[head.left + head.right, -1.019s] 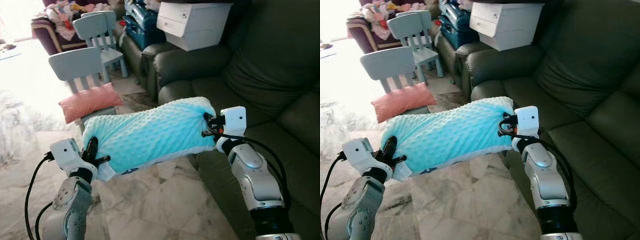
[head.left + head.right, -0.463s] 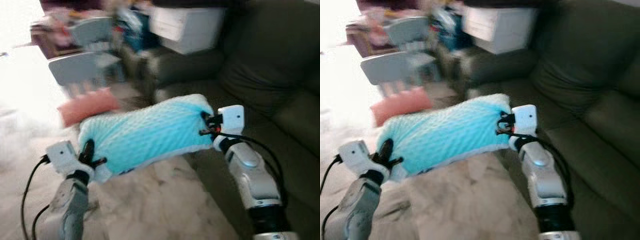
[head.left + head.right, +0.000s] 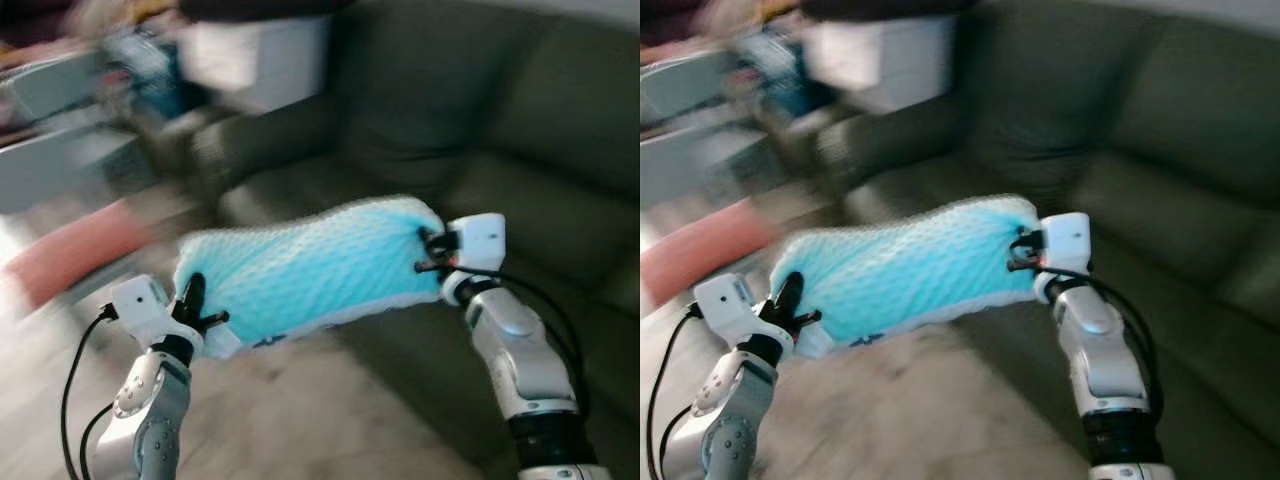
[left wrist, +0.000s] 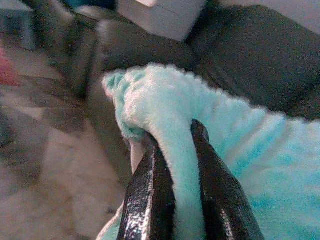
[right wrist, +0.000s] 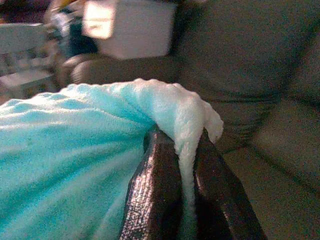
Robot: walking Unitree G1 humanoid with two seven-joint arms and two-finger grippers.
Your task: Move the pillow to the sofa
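You are in the carrying step: the long turquoise pillow with the dotted plush cover [image 3: 312, 265] hangs in the air between your two arms, stretched almost level, in front of the dark green leather sofa [image 3: 520, 130] and not yet resting on it. Your left tool [image 3: 196, 308] is closed on the pillow's left corner — in the left wrist view the two black fingers [image 4: 150, 200] pinch a fold of the plush tightly. Your right tool [image 3: 432, 252] is closed on the opposite end in the same way, and the right wrist view shows the white edge of the pillow squeezed between its fingers [image 5: 155, 195]. The head views are blurred, so I judge that the body is turning toward the sofa; the seat cushions lie just behind and below the pillow. The next move, as I judge it, asks you to bring both arms forward together over the seat and lower them evenly — if one side goes first, the pillow may twist or slip from the pinch. Release both tools only when the pillow rests on the cushion.
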